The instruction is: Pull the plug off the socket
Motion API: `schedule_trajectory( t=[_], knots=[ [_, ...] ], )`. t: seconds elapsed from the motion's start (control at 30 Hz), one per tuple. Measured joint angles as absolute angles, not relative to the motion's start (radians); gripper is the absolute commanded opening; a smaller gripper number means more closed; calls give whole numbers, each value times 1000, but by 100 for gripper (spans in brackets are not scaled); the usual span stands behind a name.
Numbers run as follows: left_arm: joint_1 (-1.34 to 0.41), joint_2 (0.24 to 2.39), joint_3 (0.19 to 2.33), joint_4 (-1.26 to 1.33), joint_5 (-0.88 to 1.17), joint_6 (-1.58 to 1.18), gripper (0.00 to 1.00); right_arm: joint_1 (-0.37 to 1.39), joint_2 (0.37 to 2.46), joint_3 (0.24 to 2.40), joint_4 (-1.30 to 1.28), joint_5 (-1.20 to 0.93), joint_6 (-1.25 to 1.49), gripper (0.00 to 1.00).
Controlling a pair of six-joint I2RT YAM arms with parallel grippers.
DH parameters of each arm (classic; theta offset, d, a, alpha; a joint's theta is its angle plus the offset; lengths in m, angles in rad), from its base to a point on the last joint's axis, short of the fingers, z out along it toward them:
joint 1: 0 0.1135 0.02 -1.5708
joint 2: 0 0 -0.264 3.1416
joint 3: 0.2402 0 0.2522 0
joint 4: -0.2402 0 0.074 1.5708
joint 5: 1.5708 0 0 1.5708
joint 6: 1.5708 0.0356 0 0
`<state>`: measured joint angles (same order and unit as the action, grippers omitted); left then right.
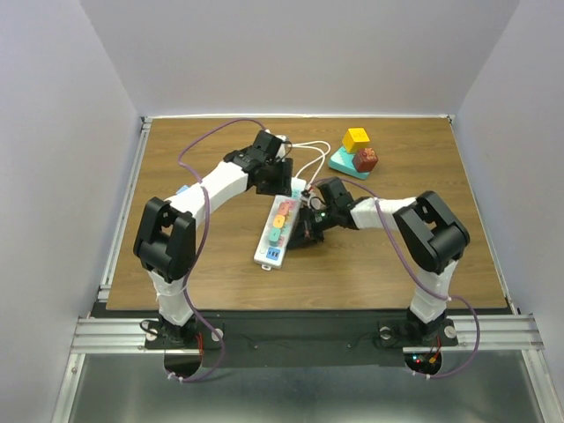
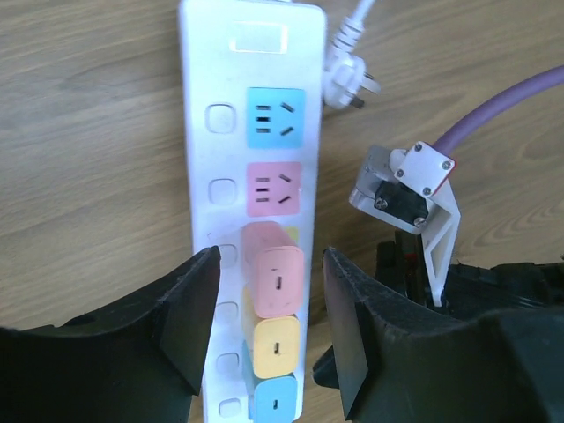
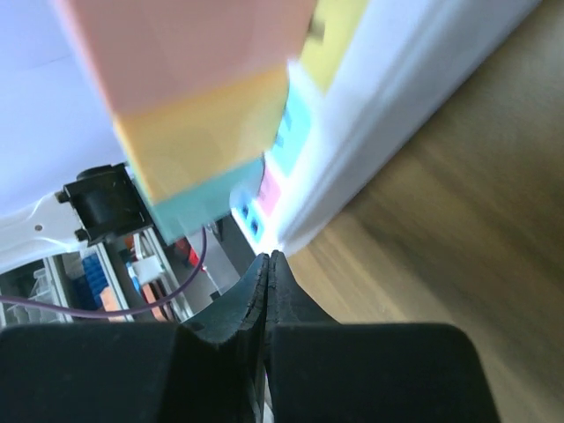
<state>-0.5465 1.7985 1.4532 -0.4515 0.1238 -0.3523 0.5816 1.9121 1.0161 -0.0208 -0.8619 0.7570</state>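
Observation:
The socket (image 1: pixel 270 248) is a long white power strip lying at the table's middle. It holds three plugs in a row: pink (image 2: pixel 273 277), yellow (image 2: pixel 278 347) and blue (image 2: pixel 277 402). My left gripper (image 2: pixel 270 260) is open, still above and short of the pink plug, not yet around it; in the top view it (image 1: pixel 284 188) hovers over the strip's far end. My right gripper (image 3: pixel 267 261) is shut and empty, its tips at the strip's right side edge (image 3: pixel 414 84); in the top view it (image 1: pixel 305 233) sits beside the strip.
A teal triangular block (image 1: pixel 348 164) with a yellow cube and a brown-red piece stands at the back right. The strip's thin white cord and its own loose plug (image 2: pixel 347 81) lie beyond the strip. My right arm's wrist bracket (image 2: pixel 411 189) is close to the left gripper.

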Motion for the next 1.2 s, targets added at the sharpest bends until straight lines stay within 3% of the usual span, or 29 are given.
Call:
schedule_trajectory(
  t=[0.3,0.57,0.93,1.2],
  knots=[
    [-588,1863,1570,-552,103,-213,60,569,1638,807,-14,-802,805,0],
    [-588,1907,1581,-625,52,-134,57,569,1583,789,41,-820,870,0],
    [-588,1916,1581,-641,83,-99,52,605,1668,725,533,-803,1197,1],
    [-592,1917,1581,-641,108,-93,51,621,1774,746,678,-723,1329,0]
  ],
)
